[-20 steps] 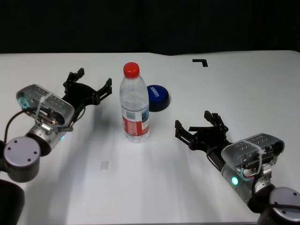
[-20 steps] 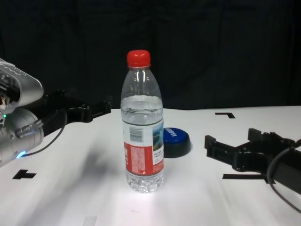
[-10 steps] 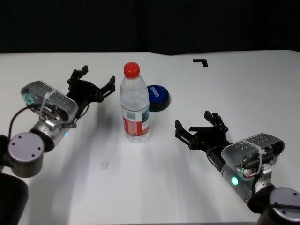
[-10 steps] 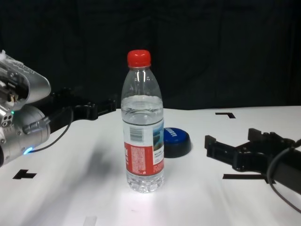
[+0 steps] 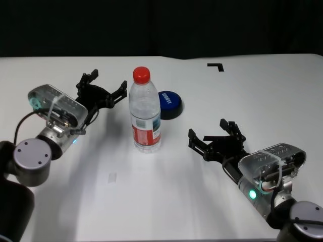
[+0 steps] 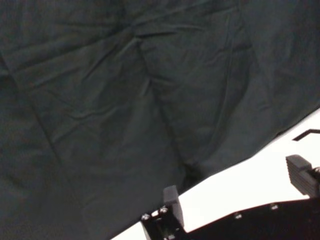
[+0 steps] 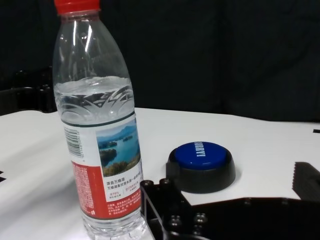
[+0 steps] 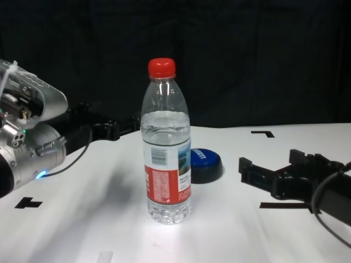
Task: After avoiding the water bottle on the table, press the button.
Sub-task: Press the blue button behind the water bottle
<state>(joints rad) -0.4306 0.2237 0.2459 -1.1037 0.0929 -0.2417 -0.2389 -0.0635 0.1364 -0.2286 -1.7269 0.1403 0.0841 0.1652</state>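
Both our arms reach forward over the table, grippers spread.

Our left gripper [image 5: 103, 89] is raised above the surface on the far left, fingers apart and pointing toward the far right, its wrist housing angled behind it with a cyan light glowing. Our right gripper [image 5: 216, 138] sits low on the near right, fingers apart and aimed far-left, with a green light lit on the forearm just behind its wrist.

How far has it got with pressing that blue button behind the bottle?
Not pressed yet. The left gripper is open, in the air beside the upright bottle, apparently going around it. The button sits untouched behind. The right gripper, open, stays idle above the table.
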